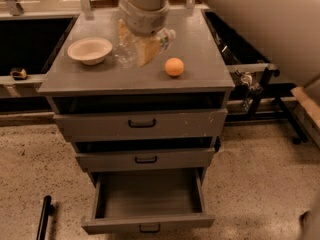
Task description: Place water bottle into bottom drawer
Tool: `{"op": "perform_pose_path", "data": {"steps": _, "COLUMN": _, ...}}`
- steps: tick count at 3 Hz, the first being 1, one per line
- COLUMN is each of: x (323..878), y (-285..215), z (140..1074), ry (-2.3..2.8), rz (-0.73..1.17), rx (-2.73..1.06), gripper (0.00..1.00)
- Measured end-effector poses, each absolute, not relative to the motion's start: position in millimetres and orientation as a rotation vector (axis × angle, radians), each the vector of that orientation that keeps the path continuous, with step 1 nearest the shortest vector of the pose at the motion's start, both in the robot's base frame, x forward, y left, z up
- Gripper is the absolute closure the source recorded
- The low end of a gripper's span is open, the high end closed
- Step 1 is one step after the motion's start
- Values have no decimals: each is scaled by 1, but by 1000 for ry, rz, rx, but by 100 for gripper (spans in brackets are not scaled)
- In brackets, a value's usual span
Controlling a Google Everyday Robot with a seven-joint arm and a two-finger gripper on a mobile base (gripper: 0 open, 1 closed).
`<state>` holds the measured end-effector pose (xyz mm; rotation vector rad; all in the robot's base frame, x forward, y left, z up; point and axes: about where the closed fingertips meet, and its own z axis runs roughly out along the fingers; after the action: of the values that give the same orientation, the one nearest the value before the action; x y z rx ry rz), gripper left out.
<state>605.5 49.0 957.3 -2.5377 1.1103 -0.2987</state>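
Note:
My gripper (142, 49) hangs over the back middle of the grey cabinet top (200, 54), between the bowl and the ball. It is shut on the water bottle (126, 53), a clear ribbed bottle held tilted, its white cap (170, 34) up to the right and its base low to the left. Whether the base touches the top I cannot tell. The bottom drawer (150, 196) is pulled open below, its deep box showing no contents, with a small black handle (150, 228) on its front.
A beige bowl (90, 50) sits left of the gripper and an orange ball (174, 66) to its right front. The top drawer (141, 124) and middle drawer (145, 159) are closed. A black bar (44, 219) lies on the floor at the left. My arm's white body (270, 19) fills the upper right.

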Motion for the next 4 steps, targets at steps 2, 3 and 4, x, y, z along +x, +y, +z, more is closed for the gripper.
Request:
{"op": "perform_pose_path", "data": {"steps": 2, "x": 539, "y": -17, "z": 876, "ry": 1678, "rz": -78, "rx": -2519, "gripper": 100}}
{"op": "perform_pose_path", "data": {"steps": 3, "x": 498, "y": -26, "z": 788, "ry": 1997, "rz": 379, "rx": -2293, "gripper": 100}}
{"op": "perform_pose_path", "data": {"steps": 4, "x": 493, "y": -18, "z": 795, "ry": 1975, "rz": 419, "rx": -2285, "gripper": 100}}
